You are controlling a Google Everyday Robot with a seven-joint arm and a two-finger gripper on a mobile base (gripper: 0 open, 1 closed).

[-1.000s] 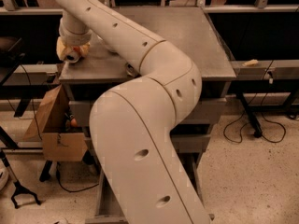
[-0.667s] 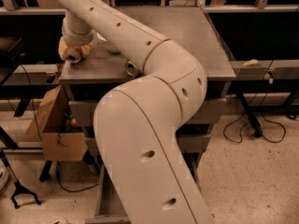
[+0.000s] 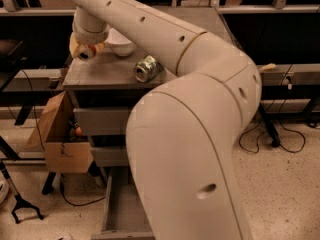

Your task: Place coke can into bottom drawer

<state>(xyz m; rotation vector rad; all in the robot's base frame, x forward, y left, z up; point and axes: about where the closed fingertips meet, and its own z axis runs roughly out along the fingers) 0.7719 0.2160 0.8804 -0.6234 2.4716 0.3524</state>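
Note:
My gripper (image 3: 84, 50) hangs from the wrist over the left end of the grey cabinet top (image 3: 100, 75). The red coke can shows between my gripper's fingers. The bottom drawer (image 3: 116, 215) is pulled open at floor level below the two shallower drawers, and the part of its grey inside that shows holds nothing. My big cream arm (image 3: 200, 114) covers the drawer's right side and much of the cabinet.
A green-and-silver can (image 3: 147, 68) lies on its side on the cabinet top, right of the gripper. A white bowl (image 3: 120, 44) stands behind it. An open cardboard box (image 3: 57, 139) sits left of the cabinet. Cables lie on the floor at right (image 3: 280, 139).
My arm has swung a little to the right and up, uncovering the green-and-silver can, the white bowl and more of the open bottom drawer. The gripper stays over the cabinet's left end.

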